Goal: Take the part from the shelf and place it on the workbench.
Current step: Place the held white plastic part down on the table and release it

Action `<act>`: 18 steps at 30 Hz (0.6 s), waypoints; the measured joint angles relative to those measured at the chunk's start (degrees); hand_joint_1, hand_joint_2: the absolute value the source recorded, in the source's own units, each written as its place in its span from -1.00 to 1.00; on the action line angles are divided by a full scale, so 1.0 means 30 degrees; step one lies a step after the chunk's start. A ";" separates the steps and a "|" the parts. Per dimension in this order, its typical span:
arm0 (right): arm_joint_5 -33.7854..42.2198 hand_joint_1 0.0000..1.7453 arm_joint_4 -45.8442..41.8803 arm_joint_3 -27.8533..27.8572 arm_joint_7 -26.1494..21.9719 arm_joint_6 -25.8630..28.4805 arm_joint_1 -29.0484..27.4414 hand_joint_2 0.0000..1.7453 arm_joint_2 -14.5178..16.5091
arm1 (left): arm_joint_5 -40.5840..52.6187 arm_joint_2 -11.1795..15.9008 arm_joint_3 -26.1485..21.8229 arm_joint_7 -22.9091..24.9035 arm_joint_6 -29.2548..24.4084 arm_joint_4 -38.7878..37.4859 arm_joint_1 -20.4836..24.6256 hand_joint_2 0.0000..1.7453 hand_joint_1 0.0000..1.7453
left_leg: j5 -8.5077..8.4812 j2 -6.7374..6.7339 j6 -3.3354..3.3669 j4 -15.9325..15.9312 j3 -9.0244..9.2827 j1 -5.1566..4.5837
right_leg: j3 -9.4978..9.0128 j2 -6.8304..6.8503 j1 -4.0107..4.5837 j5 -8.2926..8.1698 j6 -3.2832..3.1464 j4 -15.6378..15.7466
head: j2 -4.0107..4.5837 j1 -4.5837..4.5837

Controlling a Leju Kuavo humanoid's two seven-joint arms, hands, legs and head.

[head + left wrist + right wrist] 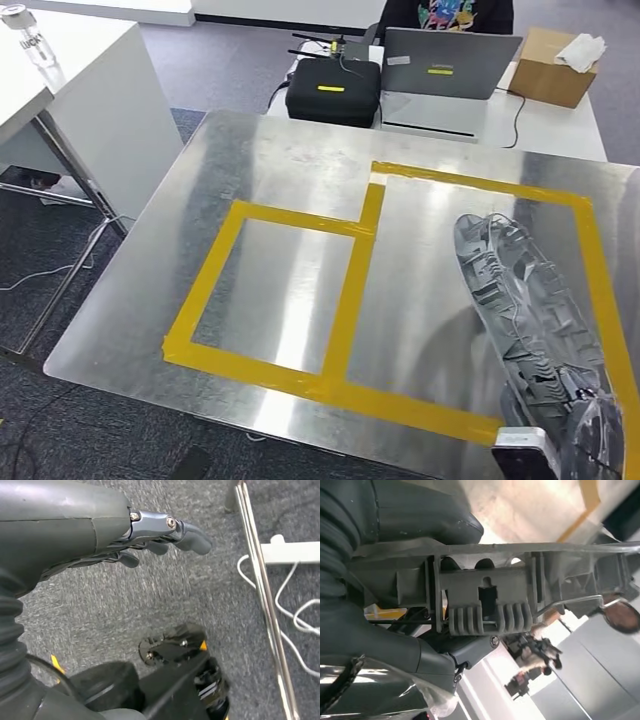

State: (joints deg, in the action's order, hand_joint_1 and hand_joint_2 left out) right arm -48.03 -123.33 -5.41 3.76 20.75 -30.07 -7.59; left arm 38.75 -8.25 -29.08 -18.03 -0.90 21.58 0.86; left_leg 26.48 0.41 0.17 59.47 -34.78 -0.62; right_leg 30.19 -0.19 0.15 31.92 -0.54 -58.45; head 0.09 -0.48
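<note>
A long grey ribbed plastic part (528,310) in clear wrap hangs over the right side of the shiny metal workbench (294,180), inside the right yellow-taped box (483,185). My right hand (596,440) grips its near end at the lower right corner. In the right wrist view the part (486,600) lies across the picture, clamped between the thumb (433,515) and the fingers (433,655). My left hand (158,535) hangs beside my body over grey carpet (113,605), fingers stretched out and holding nothing.
A second, smaller yellow-taped box (272,290) marks the bench's middle. Behind the bench a white table (543,125) carries a black case (332,90), a laptop (445,65) and a cardboard box (555,65); a person sits behind it. A white desk (83,80) stands at left.
</note>
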 joint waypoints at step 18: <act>0.1500 1.00 0.1722 0.5443 -0.0584 -0.3422 0.1332 1.00 0.0688 | 0.0422 0.0133 -0.0339 0.0042 0.0202 -0.0002 0.0171 1.00 -1.00 | 0.0178 0.0010 0.0317 0.0035 0.0060 -0.0031 | -0.0221 0.0010 -0.0038 -0.0045 0.0469 0.0345 | 0.0000 0.0002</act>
State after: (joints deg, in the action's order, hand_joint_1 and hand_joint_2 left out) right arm -43.53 -118.16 10.92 2.01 10.48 -26.08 -5.53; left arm 40.02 -7.85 -30.10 -17.90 -0.30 21.57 1.37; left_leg 27.02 0.44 1.12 59.58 -34.60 -0.71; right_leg 29.52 -0.16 0.04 31.79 0.86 -57.42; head 0.09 -0.47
